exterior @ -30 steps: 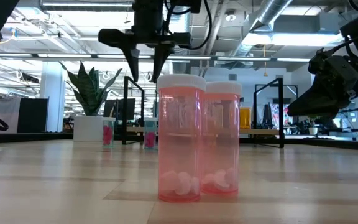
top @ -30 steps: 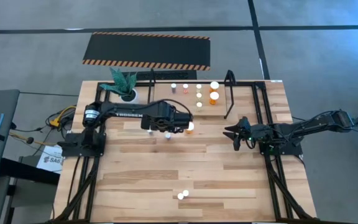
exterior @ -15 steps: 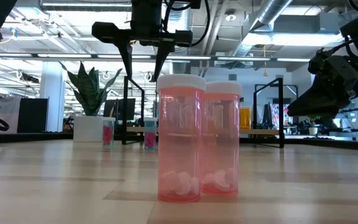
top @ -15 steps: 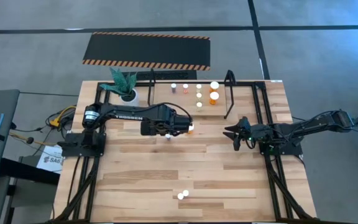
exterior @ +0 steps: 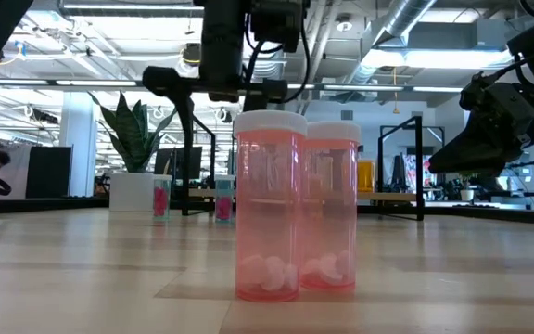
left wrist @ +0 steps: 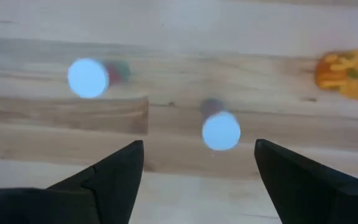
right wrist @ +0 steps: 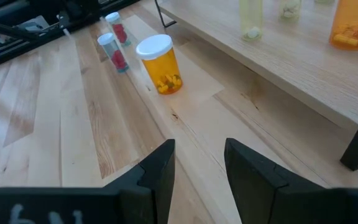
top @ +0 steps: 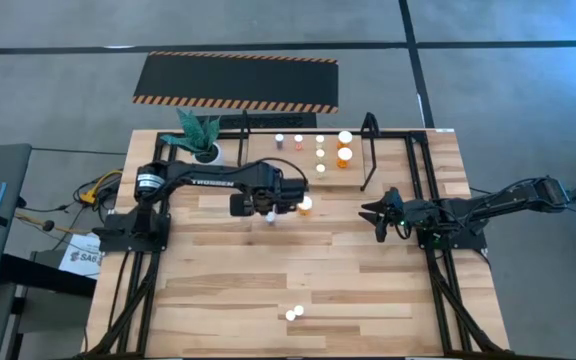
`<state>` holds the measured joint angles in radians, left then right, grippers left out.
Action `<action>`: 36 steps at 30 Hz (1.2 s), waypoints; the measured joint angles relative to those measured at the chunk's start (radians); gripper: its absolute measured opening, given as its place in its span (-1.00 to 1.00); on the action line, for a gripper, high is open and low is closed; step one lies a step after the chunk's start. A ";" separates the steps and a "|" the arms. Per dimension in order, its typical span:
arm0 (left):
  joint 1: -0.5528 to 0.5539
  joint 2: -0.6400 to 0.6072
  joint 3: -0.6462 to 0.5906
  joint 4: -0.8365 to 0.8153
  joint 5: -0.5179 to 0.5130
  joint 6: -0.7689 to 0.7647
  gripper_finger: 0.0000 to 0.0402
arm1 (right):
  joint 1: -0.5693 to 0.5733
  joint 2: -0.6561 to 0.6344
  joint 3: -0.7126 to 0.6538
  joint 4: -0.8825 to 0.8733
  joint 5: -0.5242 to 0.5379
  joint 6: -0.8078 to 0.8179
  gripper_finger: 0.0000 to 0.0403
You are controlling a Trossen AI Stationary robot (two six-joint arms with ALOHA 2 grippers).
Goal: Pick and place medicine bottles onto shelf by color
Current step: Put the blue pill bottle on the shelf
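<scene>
Pale planked wood table [top: 268, 280], smooth satin; translucent glossy plastic medicine bottles [exterior: 269, 209]; pale wooden shelf on a matt black metal frame [top: 370, 150].
</scene>
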<state>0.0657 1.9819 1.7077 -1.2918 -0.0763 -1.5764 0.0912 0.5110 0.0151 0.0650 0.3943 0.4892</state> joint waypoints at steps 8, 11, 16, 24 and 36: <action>0.012 -0.004 -0.078 0.139 -0.032 -0.002 0.47 | 0.000 0.000 0.000 0.000 0.000 0.000 -0.20; 0.010 -0.004 -0.119 0.186 0.001 -0.027 0.47 | 0.000 0.000 0.000 0.000 0.000 0.000 -0.20; 0.006 -0.001 -0.145 0.223 0.017 -0.060 0.47 | 0.000 0.000 0.000 0.000 0.000 0.000 -0.20; 0.005 0.039 -0.146 0.228 0.009 -0.068 0.47 | 0.000 0.000 0.000 0.000 0.000 0.000 -0.20; 0.005 0.051 -0.147 0.229 0.014 -0.099 0.43 | 0.000 0.000 0.000 0.000 0.000 0.000 -0.20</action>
<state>0.0708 2.0327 1.5612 -1.0627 -0.0628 -1.6756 0.0914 0.5114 0.0151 0.0650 0.3939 0.4889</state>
